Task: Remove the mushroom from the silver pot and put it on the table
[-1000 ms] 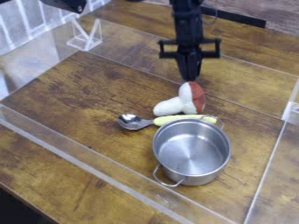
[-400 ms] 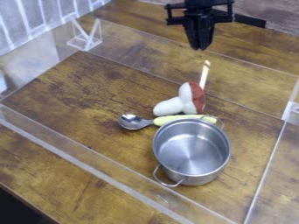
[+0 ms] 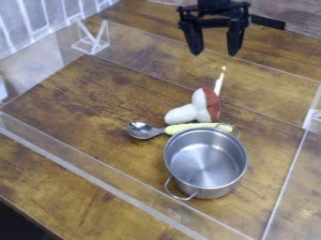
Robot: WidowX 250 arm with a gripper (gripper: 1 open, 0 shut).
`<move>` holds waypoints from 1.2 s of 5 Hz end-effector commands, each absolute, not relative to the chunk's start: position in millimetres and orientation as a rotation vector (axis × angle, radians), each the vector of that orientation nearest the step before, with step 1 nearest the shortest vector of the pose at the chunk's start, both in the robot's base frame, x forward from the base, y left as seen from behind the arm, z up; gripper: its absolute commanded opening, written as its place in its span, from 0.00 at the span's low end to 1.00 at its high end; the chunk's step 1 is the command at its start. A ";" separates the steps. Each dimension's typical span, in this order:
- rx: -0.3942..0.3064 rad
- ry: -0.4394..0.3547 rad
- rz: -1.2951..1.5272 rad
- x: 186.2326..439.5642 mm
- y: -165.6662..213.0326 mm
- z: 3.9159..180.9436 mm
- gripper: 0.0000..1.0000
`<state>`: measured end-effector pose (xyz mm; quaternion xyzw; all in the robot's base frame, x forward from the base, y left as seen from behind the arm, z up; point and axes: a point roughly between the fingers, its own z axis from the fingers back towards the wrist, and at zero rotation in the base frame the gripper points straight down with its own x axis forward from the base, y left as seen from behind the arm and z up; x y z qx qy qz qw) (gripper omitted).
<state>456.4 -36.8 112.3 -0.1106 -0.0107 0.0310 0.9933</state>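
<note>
The mushroom (image 3: 197, 106) lies on its side on the table (image 3: 100, 103), cream stem toward the left and reddish-brown cap toward the right, just beyond the silver pot (image 3: 206, 160). The pot stands upright and its inside shows only bare steel. My gripper (image 3: 213, 43) hangs high above the back of the table, well above and behind the mushroom. Its two dark fingers are spread apart with nothing between them.
A metal spoon (image 3: 146, 129) with a yellow-green handle lies left of the pot, its handle running between the mushroom and the pot. Clear acrylic walls (image 3: 75, 178) edge the tabletop. A white stand (image 3: 90, 39) sits at the back left.
The gripper rose from just above the mushroom to high over the back of the table, and its fingers went from shut to open. The mushroom and pot did not move.
</note>
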 end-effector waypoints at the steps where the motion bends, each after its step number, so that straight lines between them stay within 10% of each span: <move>1: -0.213 -0.079 0.046 456.2 -42.1 132.3 1.00; 6: -0.165 0.047 0.064 458.8 -45.3 68.3 1.00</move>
